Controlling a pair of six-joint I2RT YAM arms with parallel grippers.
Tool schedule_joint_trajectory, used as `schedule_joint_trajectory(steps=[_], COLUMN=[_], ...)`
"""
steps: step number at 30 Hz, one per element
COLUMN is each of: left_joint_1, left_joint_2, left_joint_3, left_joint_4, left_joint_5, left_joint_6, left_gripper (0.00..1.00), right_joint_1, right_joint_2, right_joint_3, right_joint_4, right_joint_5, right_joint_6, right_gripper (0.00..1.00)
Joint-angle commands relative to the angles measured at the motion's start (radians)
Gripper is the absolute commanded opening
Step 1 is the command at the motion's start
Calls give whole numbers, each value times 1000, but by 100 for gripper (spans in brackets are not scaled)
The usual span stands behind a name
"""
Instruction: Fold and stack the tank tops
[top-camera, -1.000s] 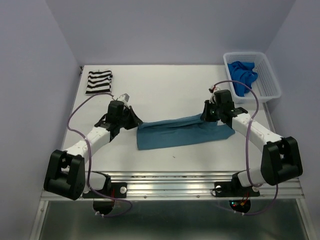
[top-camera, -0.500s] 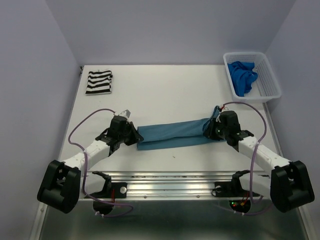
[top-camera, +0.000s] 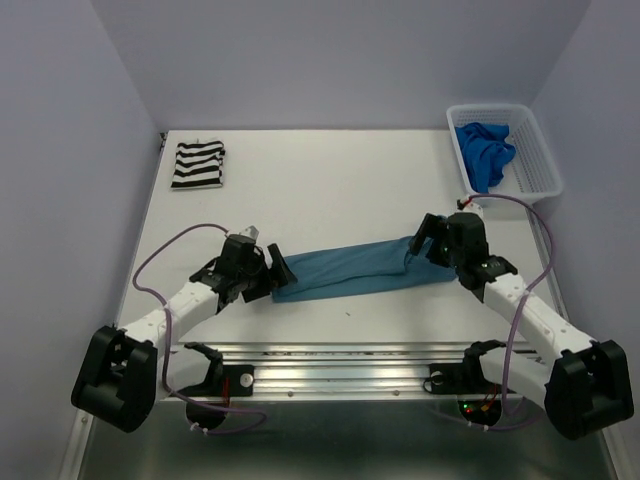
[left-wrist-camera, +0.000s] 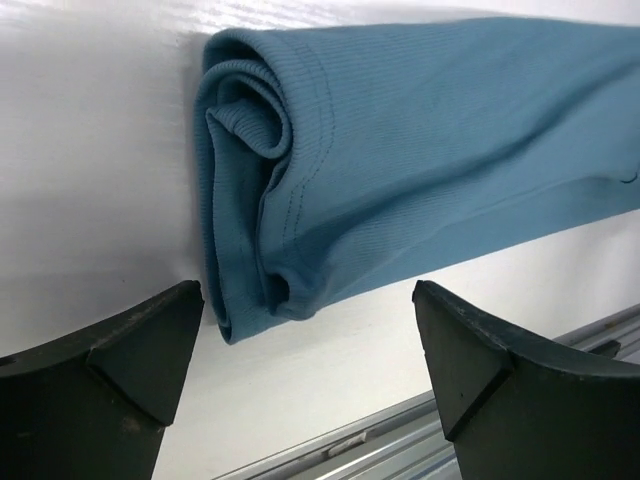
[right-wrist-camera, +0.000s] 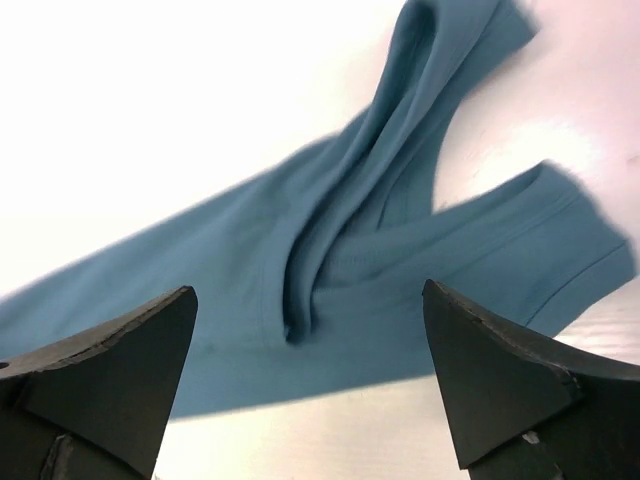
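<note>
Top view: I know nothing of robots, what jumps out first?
A long teal tank top folded into a strip lies across the near middle of the table, with the left gripper and right gripper open at its two ends. A folded striped top sits at the far left corner, and a bright blue top is bunched in a white basket at far right.

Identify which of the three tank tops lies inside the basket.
The royal blue tank top, bunched in the white basket; the striped top and teal top lie on the table.
</note>
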Motion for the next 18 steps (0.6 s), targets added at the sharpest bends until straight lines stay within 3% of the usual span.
schedule_joint_trajectory(steps=[1,5,15,18], left_joint_1=[-7,-8,-31,-45], left_joint_2=[-79,-82,114,179], left_joint_3=[93,170,279,277], left_joint_4=[-107,-125,23,54], left_joint_5=[-59,-83,2,29], left_joint_6=[9,32,81,78], left_gripper=[99,99,99,99], right_joint_1=[6,6,-60,-60], right_joint_2=[77,221,592,628], right_joint_3=[132,257,513,548], right_joint_4=[-26,-52,-124,-131], right_joint_5=[254,370,339,345], right_joint_6=[39,25,44,39], right_gripper=[100,100,100,93])
